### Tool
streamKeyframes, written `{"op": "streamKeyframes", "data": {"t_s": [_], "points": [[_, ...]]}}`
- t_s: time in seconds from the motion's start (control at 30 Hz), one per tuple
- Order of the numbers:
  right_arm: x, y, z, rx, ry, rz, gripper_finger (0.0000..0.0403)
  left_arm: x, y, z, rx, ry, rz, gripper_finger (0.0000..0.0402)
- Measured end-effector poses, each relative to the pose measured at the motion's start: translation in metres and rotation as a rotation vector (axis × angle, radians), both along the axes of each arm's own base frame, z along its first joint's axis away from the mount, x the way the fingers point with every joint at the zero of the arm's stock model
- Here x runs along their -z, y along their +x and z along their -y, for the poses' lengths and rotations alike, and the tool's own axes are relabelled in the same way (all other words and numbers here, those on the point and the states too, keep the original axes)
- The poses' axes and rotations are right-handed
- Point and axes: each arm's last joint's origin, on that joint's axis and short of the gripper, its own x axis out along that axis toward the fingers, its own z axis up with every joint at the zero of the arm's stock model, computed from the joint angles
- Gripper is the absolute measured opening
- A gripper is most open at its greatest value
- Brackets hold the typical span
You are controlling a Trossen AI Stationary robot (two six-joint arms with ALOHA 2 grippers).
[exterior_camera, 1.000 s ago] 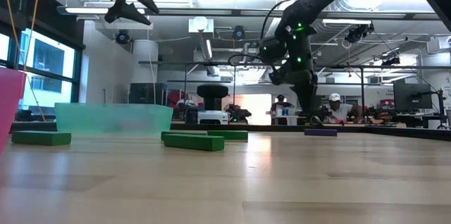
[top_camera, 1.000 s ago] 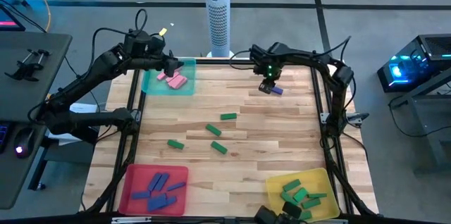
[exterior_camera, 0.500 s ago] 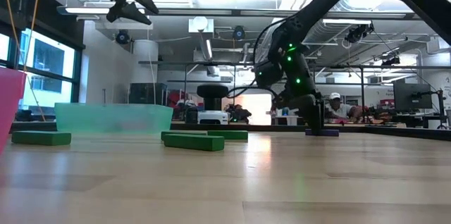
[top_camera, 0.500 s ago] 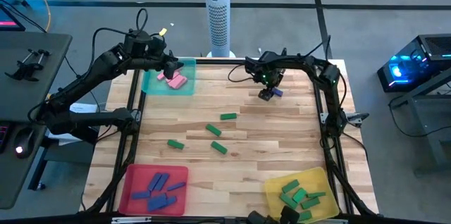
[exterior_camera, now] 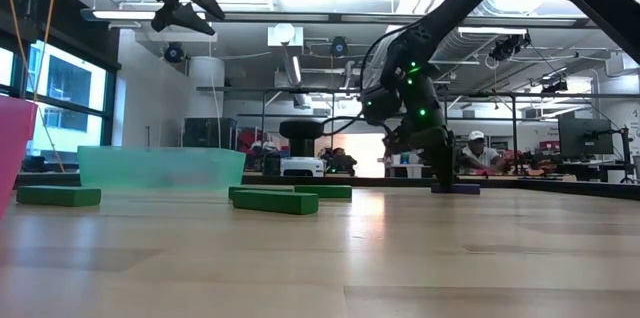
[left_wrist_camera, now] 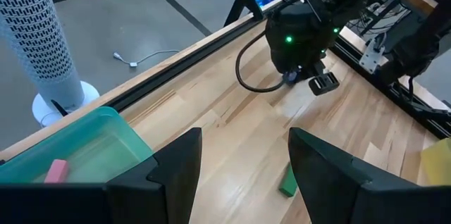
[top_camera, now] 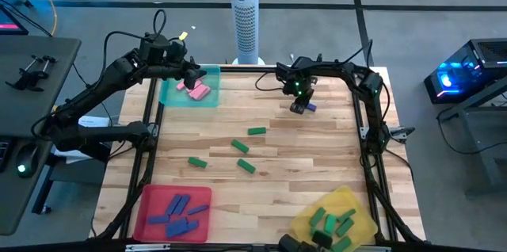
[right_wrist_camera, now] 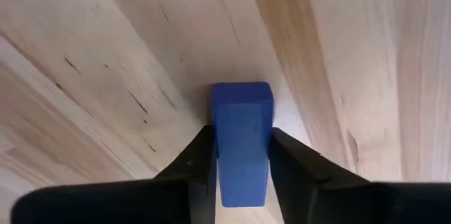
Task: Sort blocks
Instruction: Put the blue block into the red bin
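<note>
At the counter's (top_camera: 317,153) near edge the yellow tray (top_camera: 333,219) has shifted. Four green blocks (top_camera: 243,147) lie mid-counter. Near the far edge, the right pincer (top_camera: 299,108) has clamped the blue block (right_wrist_camera: 241,139), ready to lift; left pincer (top_camera: 192,76) hangs apart over the teal tray (top_camera: 207,97).

Table top (top_camera: 301,149): pale wood planks, visible grain, satin sheen. Blue block (right_wrist_camera: 241,136): smooth, matt, plastic-looking. Teal tray (exterior_camera: 160,169) beside table's far edge: translucent plastic. Right gripper (right_wrist_camera: 239,155) fingers (right_wrist_camera: 299,164): matt black plastic.

blue block (right_wrist_camera: 241,139), green blocks (top_camera: 256,131), teal tray (top_camera: 207,97)
</note>
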Motion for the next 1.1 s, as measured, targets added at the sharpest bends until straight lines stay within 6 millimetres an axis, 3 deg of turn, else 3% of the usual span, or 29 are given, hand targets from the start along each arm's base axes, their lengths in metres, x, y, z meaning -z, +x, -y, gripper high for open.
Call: {"op": "streamKeyframes", "data": {"t_s": [0.4,0.6,0.7,0.87,1.1], "points": [[-0.008,-0.004,0.014,0.073,-0.050,0.019,0.0069,0.000,0.000,0.000,0.004,0.007,-0.003,0.0199],[-0.049,0.004,0.019,0.077,-0.044,0.200,0.0068,0.000,0.000,0.000,0.004,0.008,-0.002,0.0199],[-0.082,0.005,0.017,0.106,-0.088,0.346,0.0067,0.000,0.000,0.000,0.015,0.017,-0.007,0.0199],[-0.146,0.006,-0.007,0.157,-0.190,0.732,0.0064,0.000,0.005,0.003,0.194,0.035,0.021,0.0199],[-0.221,0.023,-0.097,0.115,-0.289,1.458,0.0052,0.018,0.040,0.007,0.429,0.151,0.208,0.0199]]}}
